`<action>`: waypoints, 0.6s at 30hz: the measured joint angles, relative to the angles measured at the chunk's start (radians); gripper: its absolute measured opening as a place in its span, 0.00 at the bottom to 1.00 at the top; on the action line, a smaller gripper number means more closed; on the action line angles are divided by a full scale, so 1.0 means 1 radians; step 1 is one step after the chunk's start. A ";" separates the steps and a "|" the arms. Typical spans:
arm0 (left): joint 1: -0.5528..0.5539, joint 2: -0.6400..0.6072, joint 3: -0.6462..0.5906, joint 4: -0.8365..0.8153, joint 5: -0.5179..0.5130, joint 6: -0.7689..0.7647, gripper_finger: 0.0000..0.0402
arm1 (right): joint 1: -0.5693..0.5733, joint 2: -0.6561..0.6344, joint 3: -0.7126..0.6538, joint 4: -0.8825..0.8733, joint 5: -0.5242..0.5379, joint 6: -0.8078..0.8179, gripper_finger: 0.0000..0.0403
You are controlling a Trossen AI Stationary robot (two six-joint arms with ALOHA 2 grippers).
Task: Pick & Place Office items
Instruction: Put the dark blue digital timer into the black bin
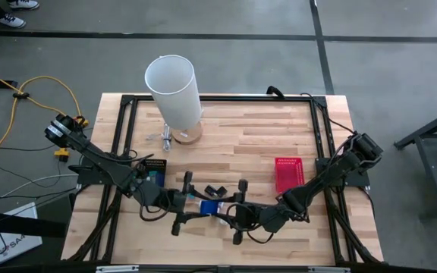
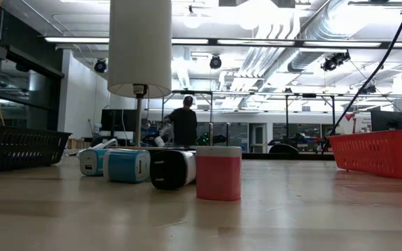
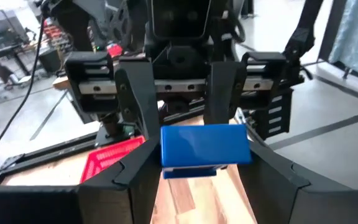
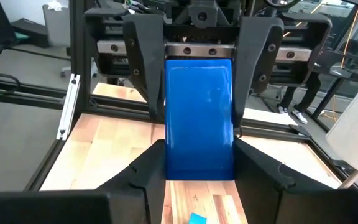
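Right gripper clamped on one blue item (image 1: 209, 206) mid-table, left fingers around it but not yet closed, two black items (image 1: 217, 189) just beside.

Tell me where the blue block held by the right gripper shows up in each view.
High view: the blue block sits low at centre, between the left gripper and the right gripper.
Low view: not identifiable; the grippers are not in it.
Left wrist view: centre, clamped by the right gripper only.
Right wrist view: centre, upright.
Shared landmark: the red basket, also at the low view's right edge and in the left wrist view.
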 joint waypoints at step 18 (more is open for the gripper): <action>0.027 0.000 0.000 0.007 0.052 -0.005 0.47 | 0.000 0.000 0.000 0.000 0.004 0.000 0.36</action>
